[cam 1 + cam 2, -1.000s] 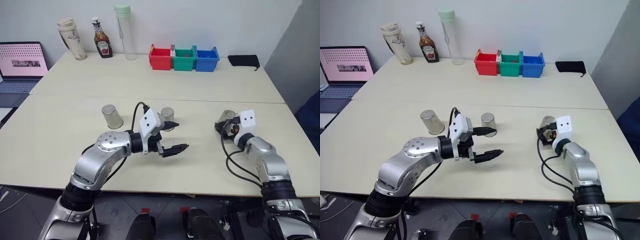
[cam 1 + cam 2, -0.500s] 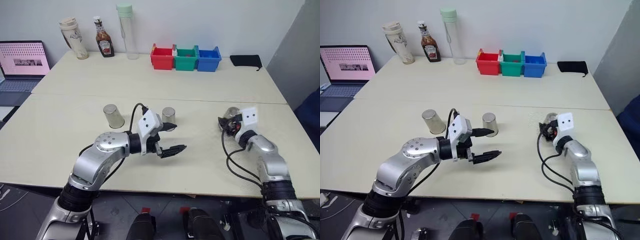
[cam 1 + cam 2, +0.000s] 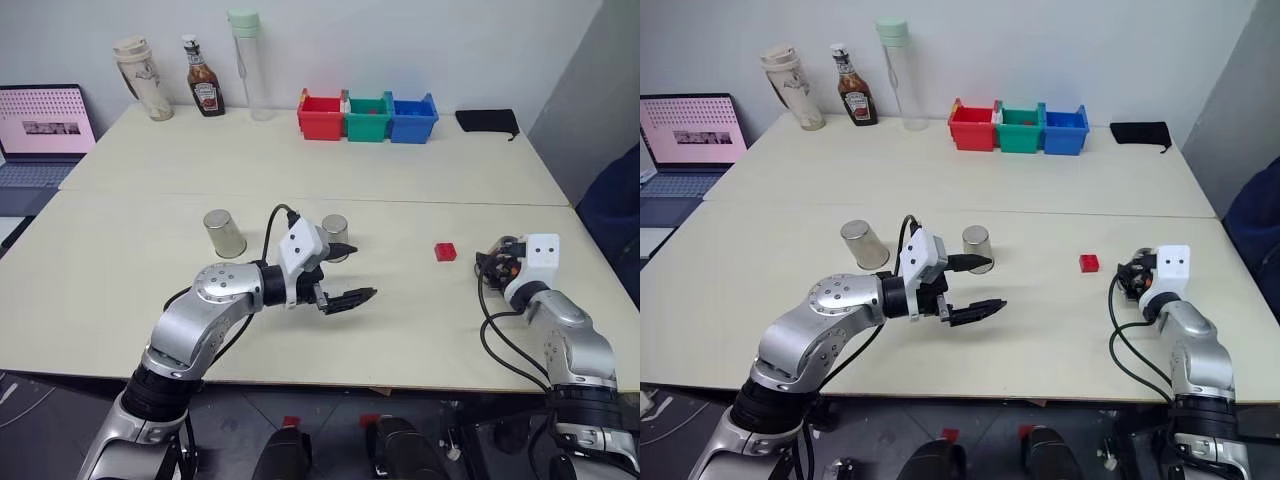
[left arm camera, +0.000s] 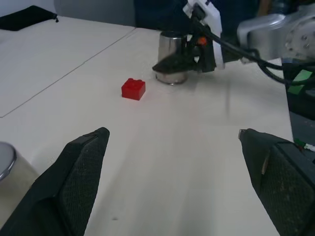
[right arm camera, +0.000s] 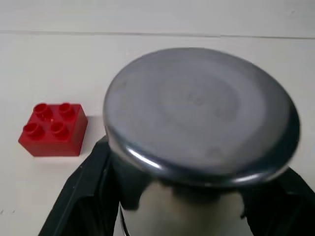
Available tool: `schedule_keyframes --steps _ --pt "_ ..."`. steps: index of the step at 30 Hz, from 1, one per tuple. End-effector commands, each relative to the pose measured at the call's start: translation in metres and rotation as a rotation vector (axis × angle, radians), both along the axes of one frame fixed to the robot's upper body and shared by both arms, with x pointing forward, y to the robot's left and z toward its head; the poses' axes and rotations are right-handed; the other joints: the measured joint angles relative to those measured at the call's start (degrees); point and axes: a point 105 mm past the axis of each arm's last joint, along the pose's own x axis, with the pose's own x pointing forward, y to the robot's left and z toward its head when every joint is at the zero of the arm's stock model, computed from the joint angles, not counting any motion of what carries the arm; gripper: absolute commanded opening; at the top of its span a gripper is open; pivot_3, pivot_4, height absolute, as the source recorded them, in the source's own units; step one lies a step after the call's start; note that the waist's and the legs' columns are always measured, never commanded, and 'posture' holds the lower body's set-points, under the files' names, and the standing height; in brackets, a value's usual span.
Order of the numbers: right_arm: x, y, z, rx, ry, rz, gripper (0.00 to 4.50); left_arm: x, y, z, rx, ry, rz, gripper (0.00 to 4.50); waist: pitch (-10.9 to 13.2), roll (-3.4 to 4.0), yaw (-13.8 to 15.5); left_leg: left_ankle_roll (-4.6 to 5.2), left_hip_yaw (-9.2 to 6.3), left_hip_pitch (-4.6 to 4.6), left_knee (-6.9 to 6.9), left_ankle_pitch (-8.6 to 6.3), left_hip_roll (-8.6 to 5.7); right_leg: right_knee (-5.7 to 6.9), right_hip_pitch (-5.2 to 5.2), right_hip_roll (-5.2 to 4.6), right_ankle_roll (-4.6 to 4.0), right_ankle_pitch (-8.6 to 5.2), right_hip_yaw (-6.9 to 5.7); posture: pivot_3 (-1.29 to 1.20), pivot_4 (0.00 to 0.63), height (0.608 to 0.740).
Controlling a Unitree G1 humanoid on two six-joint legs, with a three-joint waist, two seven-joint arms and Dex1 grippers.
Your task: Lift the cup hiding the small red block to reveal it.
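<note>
Two small shiny silver metal tumblers sit upside down on the pale counter point(image 3: 120, 300): left cup point(image 3: 224, 233) and middle cup point(image 3: 335, 237), both untouched, each well clear of the block, so judging by the layout they were decoys.

Left claw point(image 3: 345, 273) hangs over the counter just in front of the middle cup, black fingers spread wide, nothing between them. Left arm bent at the elbow, forearm running across the robot's front, claw pointing toward the right side and a little downward. Looks parked, not working.

Tiny bright red studded plastic brick point(image 3: 445, 251) lies bare on the counter, right of the middle cup and left of the right arm. Nothing covers it: reveal is done as far as I can judge.

Third silver metal tumbler point(image 4: 172, 58), upside down, is clamped in the right claw point(image 5: 187, 196), fingers narrow on its sides. In the left wrist view it is just beside the brick, not touching; rim looks at or barely off the counter, can't tell which. Right arm is out to the right side, forearm reaching forward, claw near level.
</note>
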Motion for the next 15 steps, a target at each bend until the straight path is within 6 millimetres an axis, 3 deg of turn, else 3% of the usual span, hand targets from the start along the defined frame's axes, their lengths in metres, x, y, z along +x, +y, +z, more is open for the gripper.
schedule_keyframes --steps 1,3,9,12,15 --pt "-0.001 0.005 -0.001 0.013 -0.013 0.037 3.92 0.0 -0.001 0.006 -0.002 -0.026 -0.012 4.5 0.0 0.0 0.14 0.0 -0.04 -0.01 0.0 0.0 0.01 0.0 0.0 0.0 0.0 0.0 0.0 0.0 0.15 0.74" --pt "-0.007 0.005 -0.003 -0.015 0.013 0.046 4.4 -0.001 -0.001 0.007 -0.001 -0.027 -0.01 4.5 0.0 0.04 0.21 0.0 -0.11 -0.06 0.0 0.0 0.01 0.0 -0.01 0.01 -0.01 0.0 0.0 0.0 0.15 0.74" --pt "-0.04 -0.001 -0.005 -0.025 0.118 0.047 4.46 0.005 0.005 0.005 0.0 -0.052 0.049 4.5 -0.02 0.06 0.35 0.0 -0.2 -0.16 -0.01 0.0 0.0 -0.05 -0.03 -0.02 -0.01 -0.01 0.01 0.0 0.15 0.74" --pt "-0.068 -0.004 0.011 -0.073 0.152 0.071 4.46 0.001 0.009 0.007 0.008 -0.043 0.03 4.5 -0.04 0.14 0.5 0.0 -0.26 -0.19 -0.02 0.0 -0.03 -0.05 -0.04 -0.06 -0.01 -0.02 -0.01 0.0 0.15 0.74" --pt "-0.103 0.018 0.038 -0.107 0.141 0.222 4.46 -0.004 0.023 0.007 0.051 -0.017 0.004 4.5 0.02 0.31 0.47 0.0 -0.29 -0.21 0.01 0.0 0.0 -0.07 -0.04 -0.03 -0.02 -0.03 -0.06 0.0 0.15 0.74"
